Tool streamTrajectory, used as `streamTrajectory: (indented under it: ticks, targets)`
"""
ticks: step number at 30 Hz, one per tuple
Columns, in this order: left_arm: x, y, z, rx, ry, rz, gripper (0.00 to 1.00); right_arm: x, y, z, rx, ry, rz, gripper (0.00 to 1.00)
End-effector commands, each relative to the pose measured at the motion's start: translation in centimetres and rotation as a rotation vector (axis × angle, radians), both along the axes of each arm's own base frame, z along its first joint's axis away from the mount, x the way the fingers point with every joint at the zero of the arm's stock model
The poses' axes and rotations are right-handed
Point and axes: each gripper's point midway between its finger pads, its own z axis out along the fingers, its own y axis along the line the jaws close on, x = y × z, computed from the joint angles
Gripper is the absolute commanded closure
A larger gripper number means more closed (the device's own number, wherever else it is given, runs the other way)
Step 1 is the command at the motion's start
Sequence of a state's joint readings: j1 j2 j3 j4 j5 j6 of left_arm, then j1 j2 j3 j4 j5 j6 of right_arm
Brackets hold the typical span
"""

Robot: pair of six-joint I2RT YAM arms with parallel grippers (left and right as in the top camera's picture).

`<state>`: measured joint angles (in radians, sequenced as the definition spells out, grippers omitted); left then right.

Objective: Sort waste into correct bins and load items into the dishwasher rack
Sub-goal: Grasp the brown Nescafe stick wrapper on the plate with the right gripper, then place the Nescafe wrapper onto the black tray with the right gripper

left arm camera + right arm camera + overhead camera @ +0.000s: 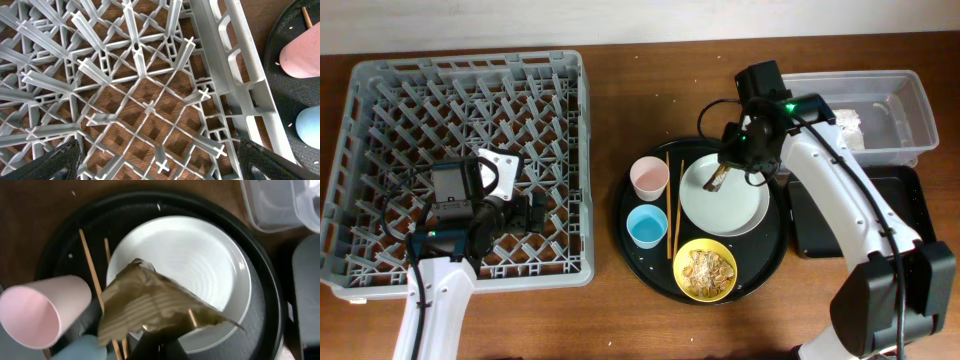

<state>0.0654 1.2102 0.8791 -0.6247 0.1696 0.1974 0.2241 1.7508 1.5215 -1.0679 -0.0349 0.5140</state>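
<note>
From above, the grey rack (460,160) filled the left of the wooden table (620,60), and the left gripper (535,213) hung over its lower middle pegs. To the right sat the round black tray (765,268) carrying the pink cup (649,178), the blue cup (646,227), the chopsticks (668,205) lying just beside them, the plate (730,205) and the yellow bowl (706,271) with food scraps (708,268) in it. The right gripper (725,165) was clamped on the gold-brown wrapper (715,180) over the plate's upper left edge. Further right, the clear tub (900,110) held the white napkin (848,125), with the flat black tray (890,215) just below it. At the left wrist, both fingers (50,162) stood wide apart over the rack's grid with nothing between them; the two cups showed at the right edge. At the right wrist, the crumpled wrapper was pinched between the dark fingers at the bottom of the view, over the plate; whether it touched the plate could not be told. The pink cup lay to the left and the tub's corner at the top right.
</note>
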Motion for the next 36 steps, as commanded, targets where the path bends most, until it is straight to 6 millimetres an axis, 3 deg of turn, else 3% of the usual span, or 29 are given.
streamTrajectory:
  ticks: [1,5,8,14,17,21,27,34,36]
  targets:
    - [0.5,-0.1,0.9,-0.016,-0.022,-0.001,0.01,-1.1,-0.5,4.4,0.017,-0.092,0.030,0.96]
    - [0.5,-0.1,0.9,-0.016,-0.022,-0.001,0.01,-3.9,-5.4,9.5,0.022,-0.183,-0.095,0.96]
    - [0.5,-0.1,0.9,-0.016,-0.022,-0.001,0.01,-5.7,-9.8,10.7,-0.001,-0.190,-0.196,0.96]
    - [0.5,-0.1,0.9,-0.016,-0.022,-0.001,0.01,-7.8,-19.1,9.2,-0.066,-0.110,-0.449,0.96]
    - [0.5,-0.1,0.9,-0.016,-0.022,-0.001,0.01,-8.7,-21.7,8.1,-0.088,-0.059,-0.529,0.96]
    - [0.5,-0.1,0.9,-0.016,-0.022,-0.001,0.01,-9.2,-23.0,5.3,-0.076,0.022,-0.569,0.96]
    - [0.5,-0.1,0.9,-0.016,-0.022,-0.001,0.01,-8.7,-22.8,1.9,-0.037,0.125,-0.564,0.96]
    - [0.5,-0.1,0.9,-0.016,-0.022,-0.001,0.01,-8.4,-22.5,0.9,-0.007,0.136,-0.585,0.96]
    - [0.5,-0.1,0.9,-0.016,-0.022,-0.001,0.01,-8.4,-22.1,-0.3,0.016,0.142,-0.580,0.96]
